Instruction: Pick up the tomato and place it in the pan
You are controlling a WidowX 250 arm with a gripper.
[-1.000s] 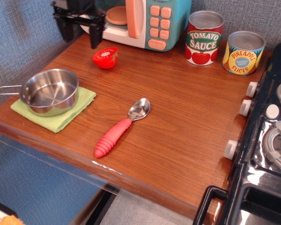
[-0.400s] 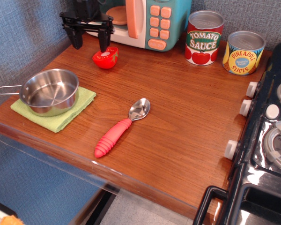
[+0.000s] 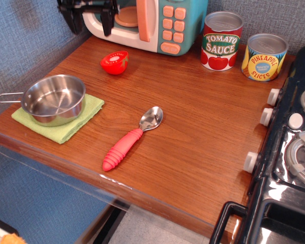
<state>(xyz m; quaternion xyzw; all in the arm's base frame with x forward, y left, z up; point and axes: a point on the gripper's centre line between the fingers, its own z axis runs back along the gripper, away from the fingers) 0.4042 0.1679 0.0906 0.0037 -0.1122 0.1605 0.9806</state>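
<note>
The tomato (image 3: 115,62) is a small glossy red half with a pale centre, lying on the wooden counter near the back left. The pan (image 3: 54,99) is a shiny steel saucepan standing on a green cloth (image 3: 66,122) at the left, its thin handle pointing left. My gripper (image 3: 90,21) is a black two-finger claw at the top left, above and behind the tomato, in front of the toy microwave. Its fingers are spread apart and hold nothing. It is well clear of the tomato.
A toy microwave (image 3: 152,23) stands at the back. A Tomato Sauce can (image 3: 221,41) and a pineapple can (image 3: 264,57) stand at the back right. A red-handled spoon (image 3: 132,138) lies mid-counter. A black toy stove (image 3: 290,152) borders the right edge.
My gripper came down close over the tomato, then rose up and back toward the top left. The tomato and the pan have not moved.
</note>
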